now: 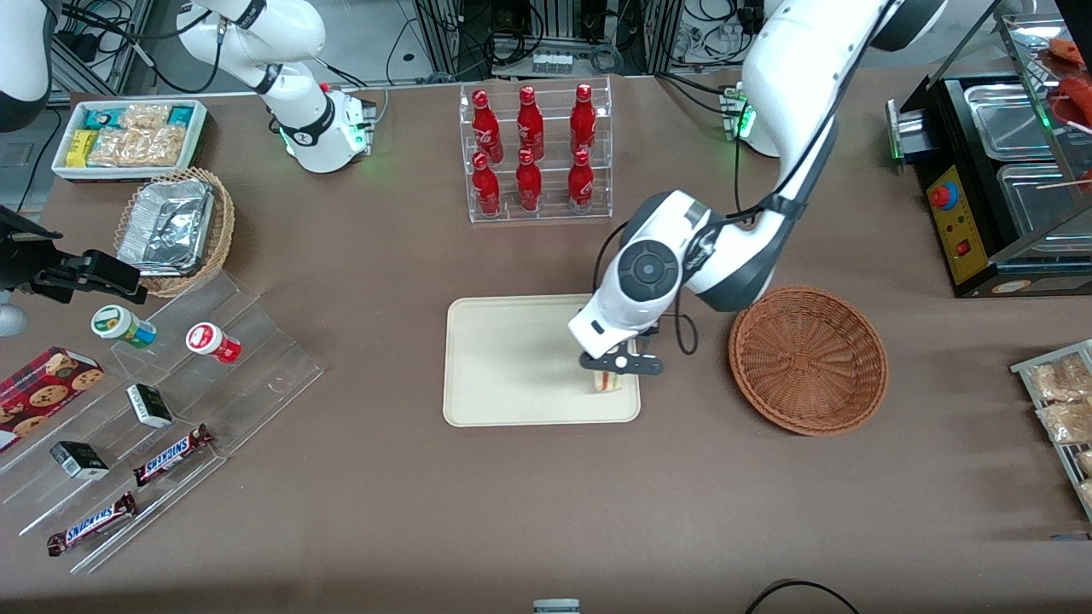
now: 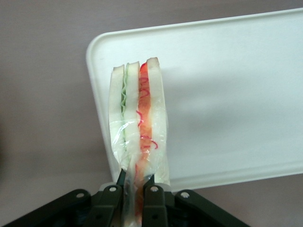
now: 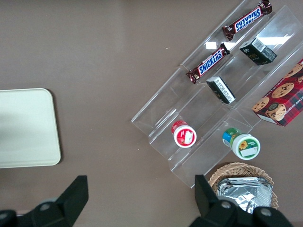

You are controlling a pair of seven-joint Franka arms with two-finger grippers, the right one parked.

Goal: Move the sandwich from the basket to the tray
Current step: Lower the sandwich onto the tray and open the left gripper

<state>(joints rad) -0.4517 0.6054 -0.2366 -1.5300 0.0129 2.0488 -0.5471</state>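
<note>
Brown counter (image 1: 384, 281) carries the tray (image 1: 503, 358); above its corner, hand (image 1: 621, 365) pinches the sandwich (image 2: 138, 118), basket (image 1: 808, 360) beside it.

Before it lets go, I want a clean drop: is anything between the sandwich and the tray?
Nothing visible. The claw, shut on the sandwich, holds it over a bare corner of the tray.

Six red bottles (image 1: 531, 153) in the upper-middle rack, two Snickers bars (image 1: 171, 454) at lower left, two wicker baskets (image 1: 807, 360) (one holding foil), one tray (image 1: 503, 362), one sandwich (image 1: 607, 381).
</note>
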